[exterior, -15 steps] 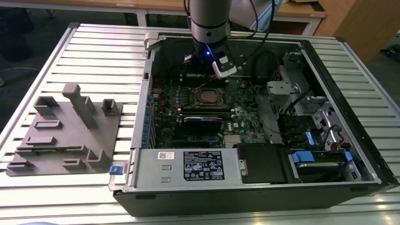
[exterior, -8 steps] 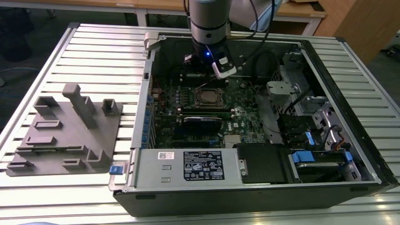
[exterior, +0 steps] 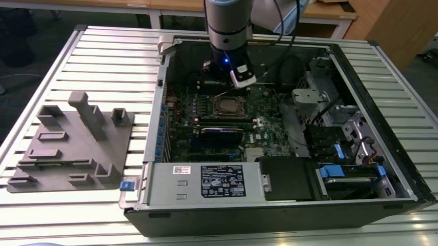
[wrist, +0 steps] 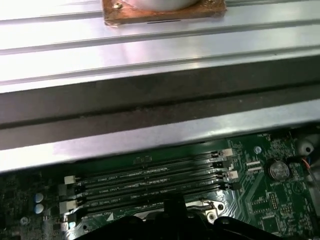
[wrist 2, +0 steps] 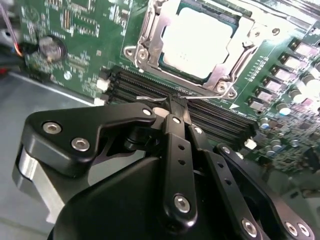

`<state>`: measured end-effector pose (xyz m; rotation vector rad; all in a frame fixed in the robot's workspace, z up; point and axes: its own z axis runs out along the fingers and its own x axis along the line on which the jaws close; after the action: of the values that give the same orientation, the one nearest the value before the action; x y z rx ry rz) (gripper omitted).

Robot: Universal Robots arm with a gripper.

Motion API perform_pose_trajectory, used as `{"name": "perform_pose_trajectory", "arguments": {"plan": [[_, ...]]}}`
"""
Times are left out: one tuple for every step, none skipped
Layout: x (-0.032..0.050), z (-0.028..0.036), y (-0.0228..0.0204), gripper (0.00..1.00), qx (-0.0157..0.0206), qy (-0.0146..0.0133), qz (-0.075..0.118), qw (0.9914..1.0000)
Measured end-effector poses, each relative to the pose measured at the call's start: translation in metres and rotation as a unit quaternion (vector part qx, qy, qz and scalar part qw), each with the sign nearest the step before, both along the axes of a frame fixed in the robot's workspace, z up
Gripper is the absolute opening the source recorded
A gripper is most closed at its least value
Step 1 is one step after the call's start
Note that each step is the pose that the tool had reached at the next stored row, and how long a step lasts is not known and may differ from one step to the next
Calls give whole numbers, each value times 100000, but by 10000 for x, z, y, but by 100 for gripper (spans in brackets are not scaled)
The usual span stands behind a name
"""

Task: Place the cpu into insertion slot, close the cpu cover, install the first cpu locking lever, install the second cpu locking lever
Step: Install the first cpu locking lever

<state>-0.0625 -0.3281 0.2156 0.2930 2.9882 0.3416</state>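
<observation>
The cpu point(wrist 2: 197, 37) lies flat in the insertion slot point(exterior: 229, 106), its dull silver top showing through the window of the cpu cover point(wrist 2: 150, 35), which is down over it. A thin wire locking lever point(wrist 2: 205, 97) runs along the socket's edge beside the memory slots point(wrist 2: 210, 117). My gripper point(wrist 2: 172, 102) is shut, its black fingertips pressed together and touching this lever's middle. In the exterior view the gripper point(exterior: 234, 90) hangs just behind the socket, inside the open computer case. In the first wrist view the gripper point(wrist: 172, 200) meets the lever point(wrist: 200, 204).
A grey fixture block point(exterior: 72, 143) sits on the slatted table at the exterior view's left. The labelled power supply point(exterior: 205, 182) and blue-tabbed drive bays point(exterior: 335, 171) fill the case front. A coin cell point(wrist 2: 50, 48) and the case wall point(wrist: 150, 100) are close by.
</observation>
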Motion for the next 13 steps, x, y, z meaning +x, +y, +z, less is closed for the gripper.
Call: {"name": "perform_pose_trajectory", "arguments": {"plan": [[0, -4, 0, 11, -9, 1, -902, 99996], [0, -5, 0, 11, -14, 4, -1446, 99990], [0, -5, -1, 11, -15, 8, -1495, 99989], [0, -4, -1, 11, -16, 11, -1499, 99989], [0, -5, 0, 11, -10, 5, -1504, 99989], [0, -5, 0, 11, -5, 1, -1508, 99989], [0, -6, 0, 11, -8, 2, -1558, 99988], [0, -7, 0, 11, -4, 0, -1794, 99984], [1, -10, 1, 11, 4, -6, -2244, 99975], [4, -12, 1, 11, 1, -1, -2711, 99963], [9, -14, 0, 11, -8, 3, -2970, 99956], [13, -15, 0, 11, -3, 1, -3137, 99951], [17, -16, 0, 11, 0, -1, -3266, 99947]]}}
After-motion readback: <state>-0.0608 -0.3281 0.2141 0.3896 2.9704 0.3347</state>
